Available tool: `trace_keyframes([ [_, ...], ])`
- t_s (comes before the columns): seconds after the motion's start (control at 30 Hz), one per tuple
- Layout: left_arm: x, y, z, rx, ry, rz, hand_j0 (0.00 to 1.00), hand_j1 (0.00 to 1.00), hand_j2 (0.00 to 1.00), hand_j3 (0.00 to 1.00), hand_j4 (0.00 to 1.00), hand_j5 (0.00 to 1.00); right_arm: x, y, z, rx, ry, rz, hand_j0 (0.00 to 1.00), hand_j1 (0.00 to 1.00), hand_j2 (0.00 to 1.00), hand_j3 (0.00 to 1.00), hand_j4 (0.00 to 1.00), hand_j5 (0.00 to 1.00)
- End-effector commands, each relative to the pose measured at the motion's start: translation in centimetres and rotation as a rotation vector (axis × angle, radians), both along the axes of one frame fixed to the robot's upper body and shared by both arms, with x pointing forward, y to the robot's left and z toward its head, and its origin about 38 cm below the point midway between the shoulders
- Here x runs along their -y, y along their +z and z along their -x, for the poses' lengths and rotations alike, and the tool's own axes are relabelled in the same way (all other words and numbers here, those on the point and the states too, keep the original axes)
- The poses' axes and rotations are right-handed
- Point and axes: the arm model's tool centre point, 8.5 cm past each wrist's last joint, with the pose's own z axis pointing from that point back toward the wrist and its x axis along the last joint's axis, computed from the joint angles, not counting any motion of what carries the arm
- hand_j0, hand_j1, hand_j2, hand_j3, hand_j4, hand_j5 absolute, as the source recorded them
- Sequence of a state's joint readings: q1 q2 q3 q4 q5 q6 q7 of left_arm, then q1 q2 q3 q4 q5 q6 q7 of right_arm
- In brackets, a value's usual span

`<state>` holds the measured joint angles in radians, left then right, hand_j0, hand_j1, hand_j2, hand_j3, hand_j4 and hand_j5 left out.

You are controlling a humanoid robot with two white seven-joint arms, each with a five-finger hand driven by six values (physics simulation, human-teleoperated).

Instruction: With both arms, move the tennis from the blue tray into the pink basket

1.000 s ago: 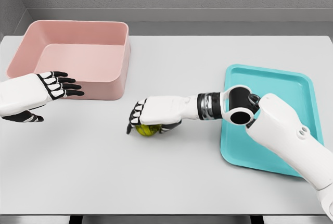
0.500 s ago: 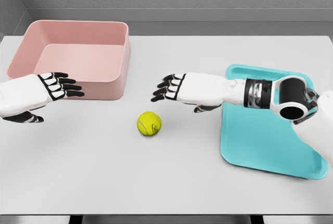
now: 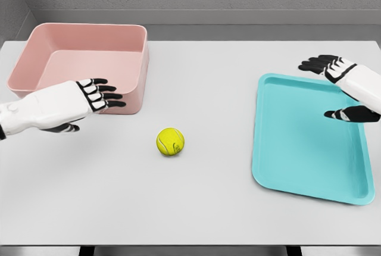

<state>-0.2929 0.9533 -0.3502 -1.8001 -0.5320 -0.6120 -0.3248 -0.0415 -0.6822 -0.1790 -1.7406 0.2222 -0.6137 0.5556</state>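
A yellow-green tennis ball [image 3: 170, 141] lies alone on the white table, between the pink basket [image 3: 83, 65] at the back left and the blue tray [image 3: 309, 137] at the right. My left hand [image 3: 101, 96] hovers open in front of the basket's near wall, up and to the left of the ball, fingers pointing right. My right hand [image 3: 333, 83] is open above the tray's far right corner, far from the ball. Nothing lies in the tray or the basket.
The white table [image 3: 196, 202] ends at a grey wall behind and a front edge near the picture's bottom.
The right hand let go of the ball on the table and drew back right to above the tray. The left hand moved right, toward the ball. The ball stayed put.
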Motion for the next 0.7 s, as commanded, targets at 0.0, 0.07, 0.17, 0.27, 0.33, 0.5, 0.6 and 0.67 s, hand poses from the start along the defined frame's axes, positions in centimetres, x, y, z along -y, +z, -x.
trace_keyframes([
  [0.0, 2.1, -2.5, 0.7, -0.071, -0.052, 0.013, 1.00, 1.00, 1.00, 1.00, 1.00, 1.00, 0.4, 0.0, 0.0, 0.003, -0.018, -0.034, 1.00, 1.00, 1.00, 1.00, 1.00, 1.00],
  [0.07, 3.2, -2.5, 0.5, -0.071, -0.079, 0.020, 1.00, 1.00, 1.00, 1.00, 1.00, 1.00, -0.8, -1.7, 0.2, -0.014, -0.015, -0.101, 1.00, 1.00, 1.00, 1.00, 1.00, 1.00],
  [0.17, 4.7, -2.1, 0.1, -0.068, -0.130, 0.010, 1.00, 1.00, 1.00, 1.00, 1.00, 1.00, -1.0, -1.9, 0.3, -0.014, -0.014, -0.114, 1.00, 1.00, 1.00, 1.00, 1.00, 1.00],
  [0.27, 6.5, -2.2, 0.0, -0.079, -0.180, 0.028, 1.00, 1.00, 1.00, 1.00, 1.00, 1.00, -1.1, -2.0, 0.2, -0.013, -0.015, -0.122, 1.00, 1.00, 1.00, 1.00, 1.00, 1.00],
  [0.33, 7.1, -2.2, 0.1, -0.092, -0.201, 0.033, 1.00, 1.00, 1.00, 1.00, 1.00, 1.00, -1.1, -1.9, 0.2, -0.012, -0.016, -0.122, 1.00, 1.00, 1.00, 1.00, 1.00, 1.00],
  [0.5, 10.2, -2.7, 0.1, -0.121, -0.278, 0.061, 1.00, 1.00, 1.00, 1.00, 1.00, 1.00, -1.1, -2.0, 0.2, -0.012, -0.015, -0.123, 1.00, 1.00, 1.00, 1.00, 1.00, 1.00],
  [0.6, 11.7, -3.4, 0.2, -0.138, -0.307, 0.077, 1.00, 1.00, 1.00, 1.00, 1.00, 1.00, -1.2, -2.0, 0.2, -0.011, -0.014, -0.129, 1.00, 1.00, 1.00, 1.00, 1.00, 1.00],
  [0.67, 11.7, -3.5, 0.1, -0.148, -0.305, 0.084, 1.00, 1.00, 1.00, 1.00, 1.00, 1.00, -1.2, -2.0, 0.2, -0.010, -0.015, -0.129, 1.00, 1.00, 1.00, 1.00, 1.00, 1.00],
])
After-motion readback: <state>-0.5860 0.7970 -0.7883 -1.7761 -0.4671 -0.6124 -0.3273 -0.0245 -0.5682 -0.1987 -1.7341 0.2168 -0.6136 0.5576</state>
